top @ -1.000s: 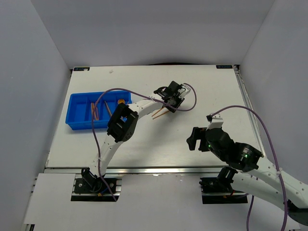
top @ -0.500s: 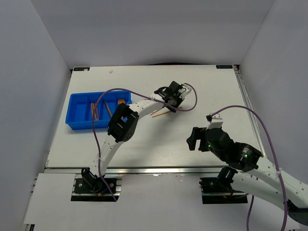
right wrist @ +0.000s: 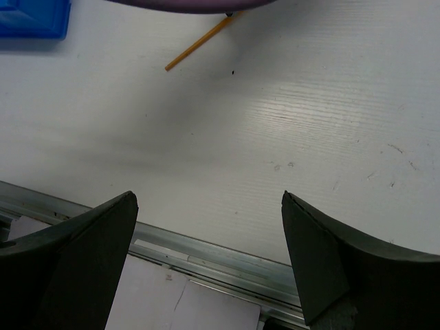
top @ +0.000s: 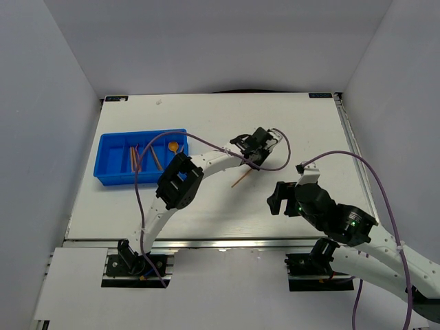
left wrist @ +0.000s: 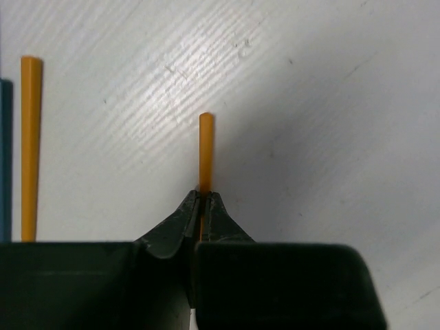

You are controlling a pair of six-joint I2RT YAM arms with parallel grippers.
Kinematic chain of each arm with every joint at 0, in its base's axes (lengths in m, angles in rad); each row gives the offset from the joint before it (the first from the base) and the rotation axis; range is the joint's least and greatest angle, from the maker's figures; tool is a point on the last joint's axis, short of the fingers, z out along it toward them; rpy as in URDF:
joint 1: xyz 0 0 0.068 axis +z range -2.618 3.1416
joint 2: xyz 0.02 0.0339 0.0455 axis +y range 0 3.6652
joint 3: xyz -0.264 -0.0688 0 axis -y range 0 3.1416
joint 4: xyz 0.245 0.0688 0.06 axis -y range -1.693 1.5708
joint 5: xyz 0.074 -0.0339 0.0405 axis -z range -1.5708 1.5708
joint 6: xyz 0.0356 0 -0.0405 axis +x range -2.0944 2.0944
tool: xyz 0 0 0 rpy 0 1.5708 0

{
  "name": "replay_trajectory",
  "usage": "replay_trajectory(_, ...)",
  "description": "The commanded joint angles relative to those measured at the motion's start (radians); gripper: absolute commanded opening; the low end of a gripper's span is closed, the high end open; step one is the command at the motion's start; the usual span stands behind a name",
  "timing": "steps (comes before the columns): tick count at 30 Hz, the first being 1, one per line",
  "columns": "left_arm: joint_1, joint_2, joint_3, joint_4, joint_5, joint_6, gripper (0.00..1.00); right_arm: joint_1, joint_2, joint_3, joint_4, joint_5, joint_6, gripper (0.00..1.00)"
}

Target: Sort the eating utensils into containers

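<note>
My left gripper point(left wrist: 204, 196) is shut on a thin orange stick point(left wrist: 205, 148) that pokes out ahead of the tips over the white table. A second orange stick point(left wrist: 29, 148) lies to its left, with a dark blue utensil point(left wrist: 3, 158) at the frame edge. From above, the left gripper point(top: 260, 148) is mid-table, with one orange stick point(top: 240, 179) below and left of it; I cannot tell if this is the held one. The blue tray point(top: 110, 172) at the left holds several orange utensils point(top: 152, 155). My right gripper point(right wrist: 206, 196) is open and empty near the front edge point(top: 275, 199).
A purple cable point(top: 206, 141) loops along the left arm, and another point(top: 375, 179) runs from the right arm. The right wrist view shows the orange stick point(right wrist: 199, 42), a tray corner point(right wrist: 34, 17) and the metal rail point(right wrist: 206, 247) at the table's front edge.
My left gripper has moved right, away from the tray. The two orange sticks seen beside it earlier no longer lie there; one now shows lower and further right. The right arm has not moved.
</note>
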Motion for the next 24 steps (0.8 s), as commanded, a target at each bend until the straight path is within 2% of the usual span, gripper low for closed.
replay_trajectory(1, -0.008, -0.15, -0.046, 0.006, -0.065, -0.087, 0.0, -0.005, -0.011, 0.036, 0.003, 0.005, -0.01, 0.89)
replay_trajectory(7, 0.018, -0.454, -0.267, 0.169, -0.164, -0.184, 0.0, -0.005, -0.023, 0.038, 0.006, 0.008, -0.01, 0.89)
replay_trajectory(11, 0.075, -0.577, -0.363, 0.159, -0.205, -0.21, 0.0, -0.005, -0.02, 0.038, 0.011, 0.005, -0.015, 0.89)
replay_trajectory(13, 0.138, -0.658, -0.429, 0.131, -0.254, -0.239, 0.0, -0.005, -0.02, 0.044, 0.008, 0.004, -0.018, 0.89)
replay_trajectory(14, 0.174, -0.687, -0.451, 0.122, -0.277, -0.254, 0.0, -0.005, -0.02, 0.047, 0.008, 0.004, -0.019, 0.89)
replay_trajectory(19, 0.518, -0.849, -0.58, 0.077, -0.3, -0.239, 0.0, -0.005, -0.032, 0.053, 0.014, -0.011, -0.026, 0.89)
replay_trajectory(24, 0.82, -0.866, -0.591, 0.036, -0.27, -0.23, 0.0, -0.005, -0.032, 0.044, 0.058, -0.033, -0.045, 0.89)
